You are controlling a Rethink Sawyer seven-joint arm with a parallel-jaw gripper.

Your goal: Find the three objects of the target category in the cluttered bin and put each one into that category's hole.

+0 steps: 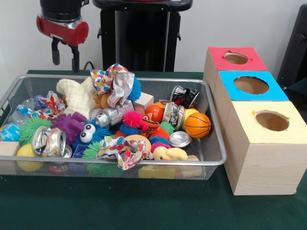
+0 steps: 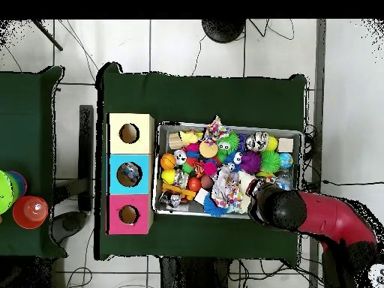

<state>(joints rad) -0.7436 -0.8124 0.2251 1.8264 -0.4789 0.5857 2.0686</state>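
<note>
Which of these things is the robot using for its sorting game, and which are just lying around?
For the job:
- wire bin full of toys and cans
- red box, blue box and yellow box, each with a hole
- pincer, hanging above the bin's far corner

Just lying about:
- green cloth under everything
- red cup on the side table

Robotics lab, green-clothed table (image 1: 144,211), loose floor cables (image 2: 82,52), pale tiled floor (image 2: 187,45)
</note>
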